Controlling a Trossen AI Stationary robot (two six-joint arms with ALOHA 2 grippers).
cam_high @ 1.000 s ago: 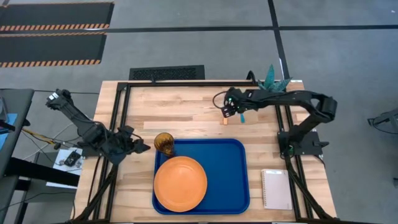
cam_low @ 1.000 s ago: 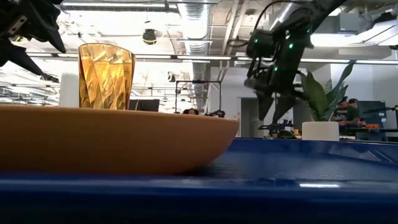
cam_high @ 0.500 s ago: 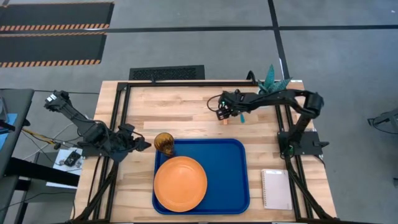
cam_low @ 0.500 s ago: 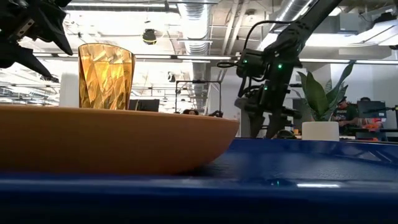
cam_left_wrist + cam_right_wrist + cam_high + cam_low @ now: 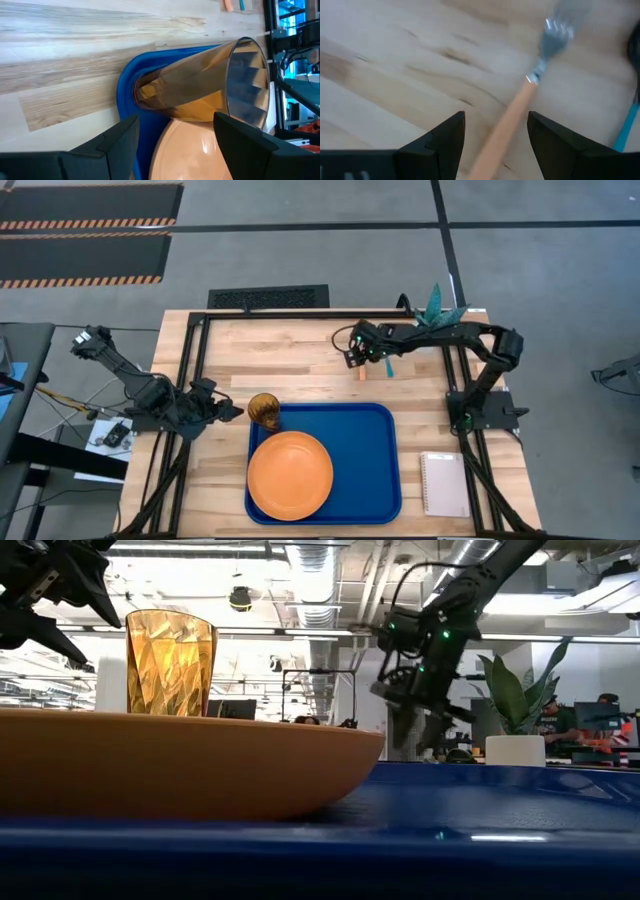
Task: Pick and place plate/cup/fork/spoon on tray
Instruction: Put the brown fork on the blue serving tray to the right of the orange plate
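- The blue tray (image 5: 370, 470) lies on the near middle of the wooden table (image 5: 290, 350), and the orange plate (image 5: 290, 474) sits inside it, filling its left half.
- The amber cup (image 5: 264, 410) stands upright at the tray's far left corner, just beyond the plate; the left wrist view shows its base inside the tray's rim.
- The left gripper (image 5: 228, 411) hovers just to the left of the cup, fingers (image 5: 115, 142) spread apart with nothing between them; the cup is clear of them.
- The right gripper (image 5: 352, 358) reaches over the far middle of the table, beyond the tray, directly above the fork.
- In the right wrist view the fork (image 5: 520, 100) lies flat on the bare wood, its tan handle running between the parted fingers (image 5: 442, 137), which do not grip it.
- The spoon (image 5: 625, 127), teal-handled, lies just beside the fork on the wood; only part of its handle and dark head shows.
- A white notepad (image 5: 444, 483) rests on the table right of the tray.
- A green potted plant (image 5: 436, 305) stands at the table's far right edge, behind the right arm.
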